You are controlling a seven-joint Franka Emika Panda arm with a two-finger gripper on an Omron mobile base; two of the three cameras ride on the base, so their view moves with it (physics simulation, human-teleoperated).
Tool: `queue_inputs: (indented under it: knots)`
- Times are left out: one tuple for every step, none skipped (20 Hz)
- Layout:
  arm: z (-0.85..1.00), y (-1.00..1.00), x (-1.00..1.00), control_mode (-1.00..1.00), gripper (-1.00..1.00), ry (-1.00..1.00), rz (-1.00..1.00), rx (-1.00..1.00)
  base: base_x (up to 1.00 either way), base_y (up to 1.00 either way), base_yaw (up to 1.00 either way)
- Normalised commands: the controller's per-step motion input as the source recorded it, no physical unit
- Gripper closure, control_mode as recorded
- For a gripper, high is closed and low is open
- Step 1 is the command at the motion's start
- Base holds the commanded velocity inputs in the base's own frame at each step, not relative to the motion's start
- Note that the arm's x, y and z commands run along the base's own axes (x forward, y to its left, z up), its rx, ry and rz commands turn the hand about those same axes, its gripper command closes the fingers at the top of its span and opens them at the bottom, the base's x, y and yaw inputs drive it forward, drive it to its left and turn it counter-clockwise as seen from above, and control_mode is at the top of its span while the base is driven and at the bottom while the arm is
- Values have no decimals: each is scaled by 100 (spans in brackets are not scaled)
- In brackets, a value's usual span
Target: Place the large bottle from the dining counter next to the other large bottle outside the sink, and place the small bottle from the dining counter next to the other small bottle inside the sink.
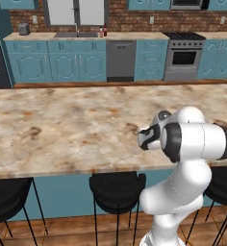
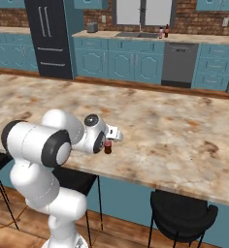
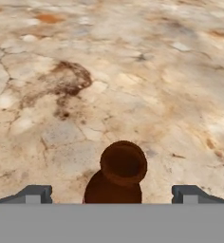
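The small bottle (image 3: 122,166), short and dark brown with a narrow neck, stands upright on the marbled dining counter (image 3: 61,71) near its front edge (image 2: 184,126). My gripper (image 3: 111,194) hangs right above it, open, with one fingertip on each side of the bottle and neither touching it. In the right base view the small bottle (image 2: 107,147) shows just under the hand. Far across the room, the sink (image 1: 77,34) sits in the wall counter. Right of the sink stand a slim dark bottle with a red label (image 1: 105,30) and a pinkish white-capped bottle (image 1: 101,32), close together.
Black stools (image 1: 116,190) stand under the dining counter's near edge. Across the aisle are teal cabinets, a dishwasher (image 1: 120,60), a stove (image 1: 184,55) and a dark fridge (image 2: 51,38). A toaster (image 1: 23,29) sits left of the sink.
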Motion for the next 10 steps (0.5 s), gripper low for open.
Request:
queue_inputs:
  knots:
    - [-11,0,19,-100,-100,0,0,0,0,0,0]
    - [-9,0,16,-100,-100,0,0,0,0,0,0]
    - [-7,-1,19,-100,-100,0,0,0,0,0,0]
    - [-6,-1,16,-100,-100,0,0,0,0,0,0]
    - [-6,-1,15,-100,-100,0,0,0,0,0,0]
    - [-5,0,11,-100,-100,0,0,0,0,0,0]
    - [-6,0,30,-100,100,0,0,0,0,0,0]
    - [-6,0,31,-100,100,0,0,0,0,0,0]
    - [-8,0,30,-100,100,0,0,0,0,0,0]
    - [-1,0,17,-100,100,0,0,0,0,0,0]
